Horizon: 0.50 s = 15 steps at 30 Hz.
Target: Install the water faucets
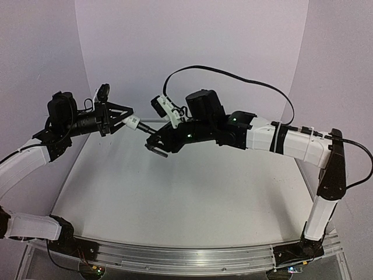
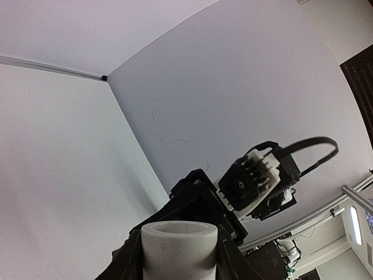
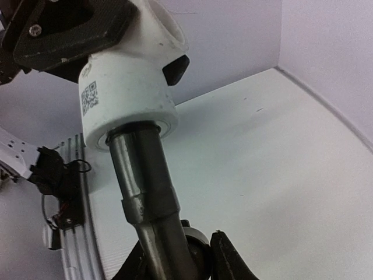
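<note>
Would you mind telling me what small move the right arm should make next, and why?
Probably press the black tap gently further along its axis into the white fitting. Its stem end already sits in the fitting's mouth, the left gripper clamps the fitting above the table, and the right gripper grips the stem.

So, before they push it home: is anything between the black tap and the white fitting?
Nothing visible. The black tap has its stem in the white fitting at its open end, in the air above the table. The left gripper holds the fitting, the right gripper the tap.
</note>
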### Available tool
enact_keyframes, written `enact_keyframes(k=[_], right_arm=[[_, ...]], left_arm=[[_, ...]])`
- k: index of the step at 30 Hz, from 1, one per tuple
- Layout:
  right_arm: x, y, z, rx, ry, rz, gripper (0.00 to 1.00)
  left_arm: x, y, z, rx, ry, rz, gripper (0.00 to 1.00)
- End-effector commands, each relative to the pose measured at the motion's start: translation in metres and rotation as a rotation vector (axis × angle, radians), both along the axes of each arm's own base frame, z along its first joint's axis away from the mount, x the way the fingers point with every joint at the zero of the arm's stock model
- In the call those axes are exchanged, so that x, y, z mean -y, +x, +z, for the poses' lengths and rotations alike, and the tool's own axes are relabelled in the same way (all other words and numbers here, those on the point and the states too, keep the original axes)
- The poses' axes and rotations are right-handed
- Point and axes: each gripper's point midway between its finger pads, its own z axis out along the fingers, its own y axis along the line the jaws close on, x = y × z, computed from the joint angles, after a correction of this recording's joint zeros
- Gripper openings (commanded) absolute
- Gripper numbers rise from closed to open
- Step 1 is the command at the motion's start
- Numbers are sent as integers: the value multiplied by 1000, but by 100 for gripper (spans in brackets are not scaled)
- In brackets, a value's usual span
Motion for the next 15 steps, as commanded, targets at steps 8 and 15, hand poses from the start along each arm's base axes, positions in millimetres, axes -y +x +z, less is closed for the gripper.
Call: enact_keyframes(k=[8, 15], right_arm=[[29, -9, 86, -894, 461, 473, 28], [43, 10, 92, -806, 526, 390, 60]], left_arm=[[-4, -16, 51, 164, -59, -15, 0], [-6, -16, 53, 170, -59, 5, 0]])
